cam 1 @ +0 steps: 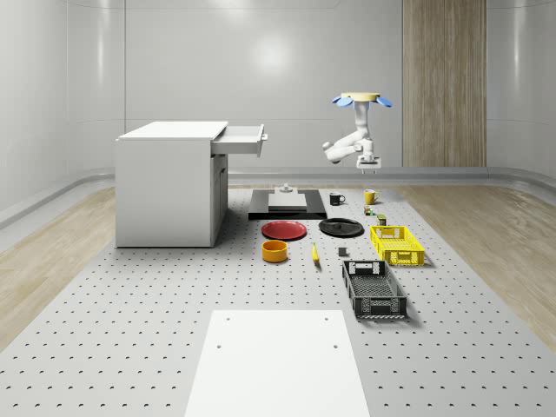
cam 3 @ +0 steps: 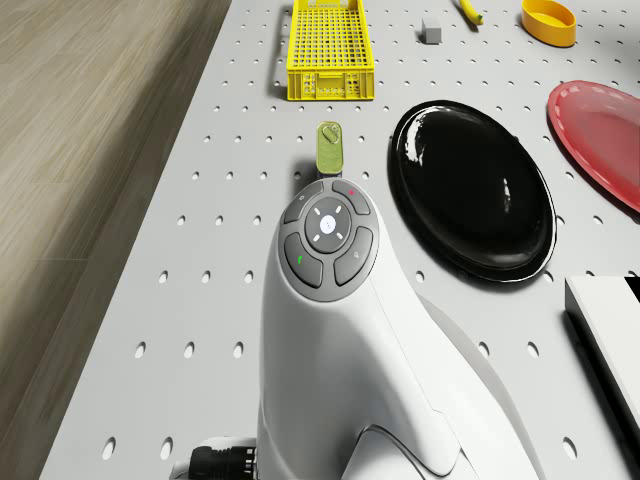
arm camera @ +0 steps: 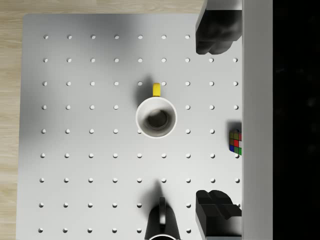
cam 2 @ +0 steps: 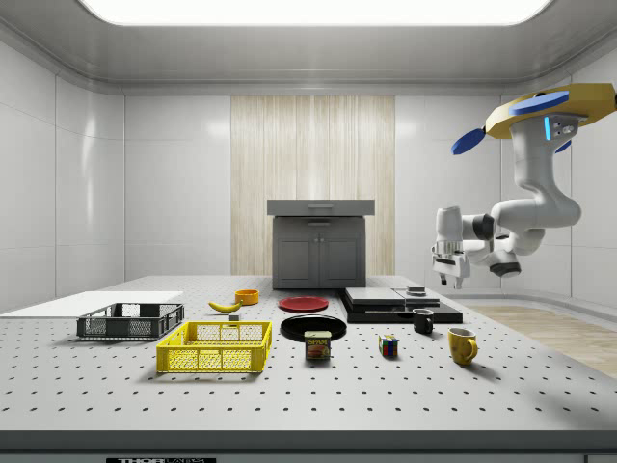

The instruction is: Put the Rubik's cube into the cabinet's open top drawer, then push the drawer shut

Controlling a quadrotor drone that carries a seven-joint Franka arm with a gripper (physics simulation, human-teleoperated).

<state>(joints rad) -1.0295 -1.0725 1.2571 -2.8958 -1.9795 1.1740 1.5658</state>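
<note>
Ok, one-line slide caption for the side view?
Drone hovers over the table's right end, open tool high above the yellow mug, Rubik's cube untouched on the table.

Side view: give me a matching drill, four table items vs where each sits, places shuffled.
Items:
1. Rubik's cube
2. yellow mug
3. black crate
4. banana

Places (side view):
A. far left of the table, behind the yellow basket
B. nearest the table's right end, right of the black mug
C. between the can and the yellow mug
D. beside the orange bowl, left of the red plate

Pairs: 1-C, 2-B, 3-A, 4-D
</note>
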